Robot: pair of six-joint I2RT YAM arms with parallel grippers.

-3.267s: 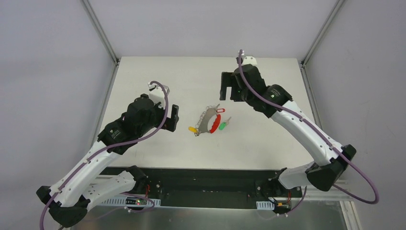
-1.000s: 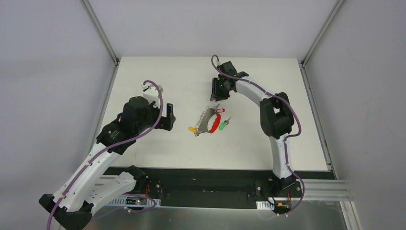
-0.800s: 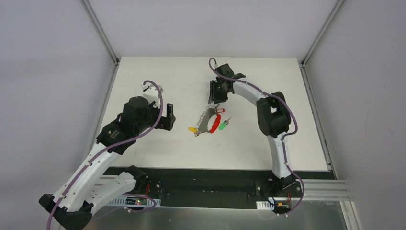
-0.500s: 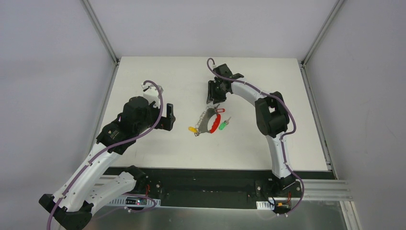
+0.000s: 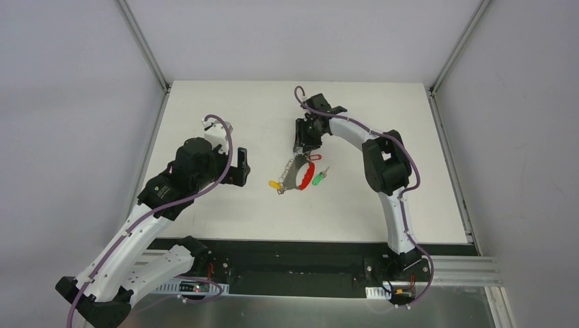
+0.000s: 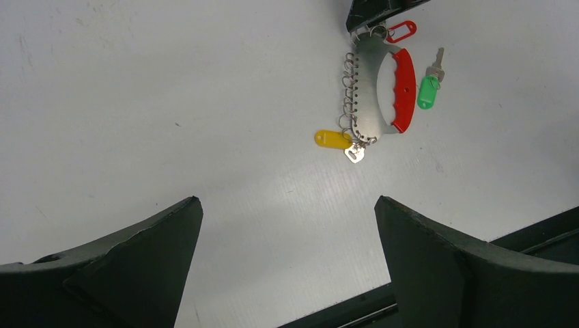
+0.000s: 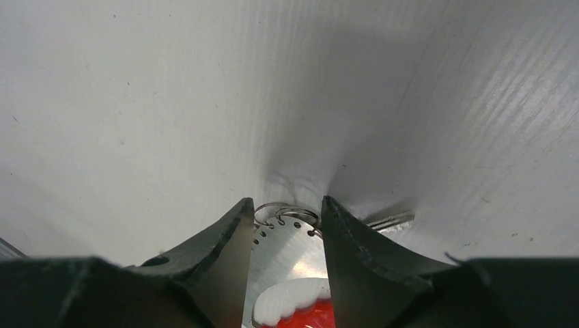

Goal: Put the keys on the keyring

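The keyring, a grey and red oval with wire rings along its left edge, lies mid-table. My right gripper is down at its far end. In the right wrist view the right gripper is open, its fingers closely flanking the grey plate; whether they touch it I cannot tell. A yellow-tagged key sits against the ring's near end, a red tag by its far end. The green-tagged key lies apart on the right. My left gripper hangs wide open to the left, holding nothing.
A silver key blade lies just right of my right fingers. The black rail runs along the table's near edge. Metal frame posts rise at the back corners.
My right gripper has come down and leftward onto the keyring's far end, its fingers now on either side of it. The keyring, the keys and the left arm have not moved.
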